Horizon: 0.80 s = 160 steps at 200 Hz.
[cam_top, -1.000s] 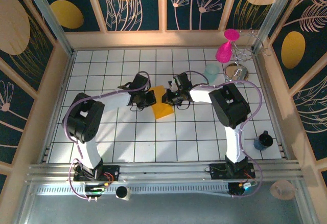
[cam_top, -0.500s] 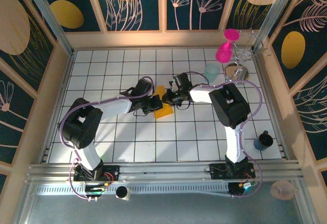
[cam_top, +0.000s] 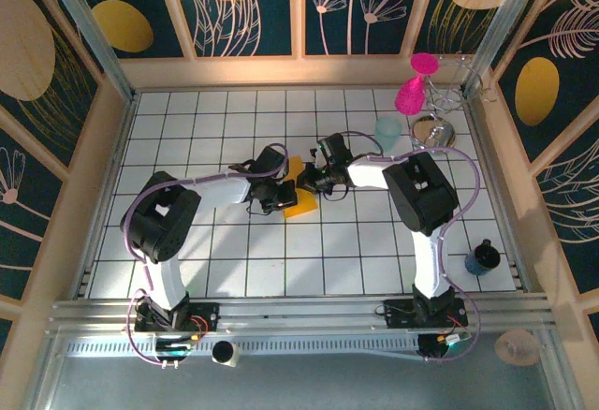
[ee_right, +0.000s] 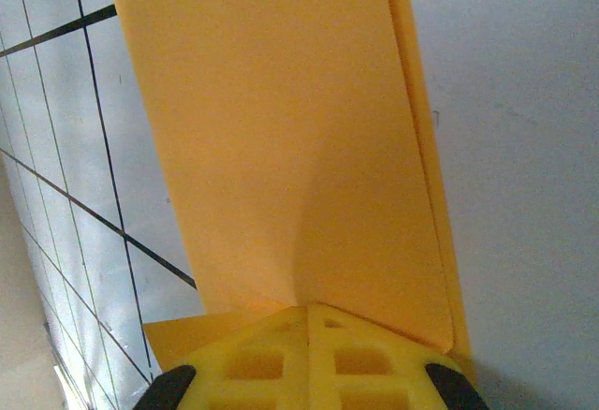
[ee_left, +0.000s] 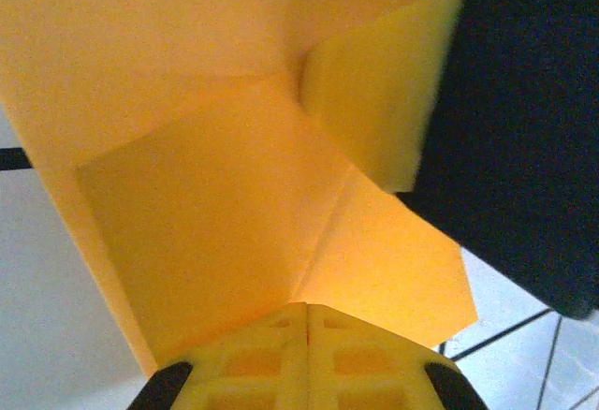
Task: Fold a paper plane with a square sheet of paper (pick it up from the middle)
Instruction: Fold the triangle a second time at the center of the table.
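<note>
The orange-yellow sheet of paper (cam_top: 301, 202) lies partly folded on the white tiles near the table's middle. In the left wrist view the paper (ee_left: 206, 204) shows creases fanning out from my left gripper (ee_left: 309, 309), whose jaws are shut with the tips pinching it. My left gripper (cam_top: 281, 193) sits at the sheet's left edge, my right gripper (cam_top: 307, 183) at its right edge. The right gripper (ee_right: 309, 309) is shut too, tips pinching a raised flap of the paper (ee_right: 281, 129). One of its yellow fingers (ee_left: 374, 101) shows in the left wrist view. The paper is pinched between each pair of jaws.
A pale teal cup (cam_top: 387, 131), a pink object (cam_top: 412, 92) and a shiny metal dish (cam_top: 434, 132) stand at the back right. A dark blue cup (cam_top: 483, 257) sits near the right edge. Wooden walls ring the tiled floor.
My left gripper has moved right, from beside the sheet onto its left part. The right gripper has stayed where it was.
</note>
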Each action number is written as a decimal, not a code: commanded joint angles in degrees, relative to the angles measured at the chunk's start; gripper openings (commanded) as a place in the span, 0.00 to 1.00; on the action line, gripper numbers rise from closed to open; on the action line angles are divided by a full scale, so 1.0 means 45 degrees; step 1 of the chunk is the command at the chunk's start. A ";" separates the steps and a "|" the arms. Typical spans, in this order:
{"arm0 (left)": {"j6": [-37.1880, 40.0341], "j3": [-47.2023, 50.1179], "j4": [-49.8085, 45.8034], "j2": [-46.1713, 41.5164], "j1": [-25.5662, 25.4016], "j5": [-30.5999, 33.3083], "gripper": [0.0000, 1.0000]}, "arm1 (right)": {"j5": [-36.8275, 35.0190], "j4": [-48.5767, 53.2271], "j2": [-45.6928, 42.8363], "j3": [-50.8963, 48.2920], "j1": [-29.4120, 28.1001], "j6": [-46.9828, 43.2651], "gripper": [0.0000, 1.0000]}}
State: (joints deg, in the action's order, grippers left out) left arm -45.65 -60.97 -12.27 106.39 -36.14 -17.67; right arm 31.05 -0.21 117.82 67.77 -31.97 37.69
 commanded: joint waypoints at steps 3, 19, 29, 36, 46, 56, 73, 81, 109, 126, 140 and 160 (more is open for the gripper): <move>0.0275 -0.0206 -0.0809 0.0284 -0.0075 0.0261 0.00 | -0.0923 0.1467 0.0888 -0.0466 0.0028 0.0022 0.00; 0.0281 -0.0188 -0.0823 0.0302 -0.0075 0.0197 0.00 | -0.0913 0.1438 0.0908 -0.0433 0.0021 0.0042 0.00; 0.0298 -0.0182 -0.0870 0.0336 -0.0081 0.0232 0.00 | -0.0903 0.1448 0.0932 -0.0411 0.0033 0.0042 0.00; 0.0300 -0.0182 -0.0904 0.0359 -0.0074 0.0250 0.00 | -0.0903 0.1445 0.0927 -0.0396 0.0033 0.0042 0.00; 0.0331 -0.0182 -0.0945 0.0400 -0.0078 0.0264 0.00 | -0.0903 0.1439 0.0928 -0.0405 0.0031 0.0044 0.00; 0.0354 -0.0182 -0.0979 0.0433 -0.0082 0.0275 0.00 | -0.0903 0.1455 0.0946 -0.0411 0.0028 0.0032 0.00; 0.0393 -0.0165 -0.1018 0.0459 -0.0079 0.0294 0.00 | -0.0913 0.1474 0.0957 -0.0411 0.0033 0.0042 0.00; 0.0402 -0.0164 -0.1051 0.0485 -0.0084 0.0294 0.00 | -0.0923 0.1491 0.0966 -0.0406 0.0033 0.0031 0.00; 0.0622 -0.0127 -0.1307 0.0518 -0.0074 0.0366 0.00 | -0.0941 0.1539 0.0986 -0.0431 0.0021 0.0042 0.00; 0.0892 -0.0134 -0.1578 0.0511 -0.0083 0.0426 0.00 | -0.0962 0.1570 0.1003 -0.0431 0.0037 0.0022 0.00; 0.1174 -0.0143 -0.1891 0.0464 -0.0074 0.0478 0.00 | -0.0962 0.1615 0.1025 -0.0411 0.0025 0.0018 0.00; 0.1642 -0.0094 -0.2417 0.0384 -0.0078 0.0509 0.00 | -0.0981 0.1656 0.1074 -0.0382 0.0019 0.0015 0.00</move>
State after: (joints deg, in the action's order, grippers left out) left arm -41.93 -61.43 -15.20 107.39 -36.14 -16.88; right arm 31.14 -0.21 117.93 67.77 -31.97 37.89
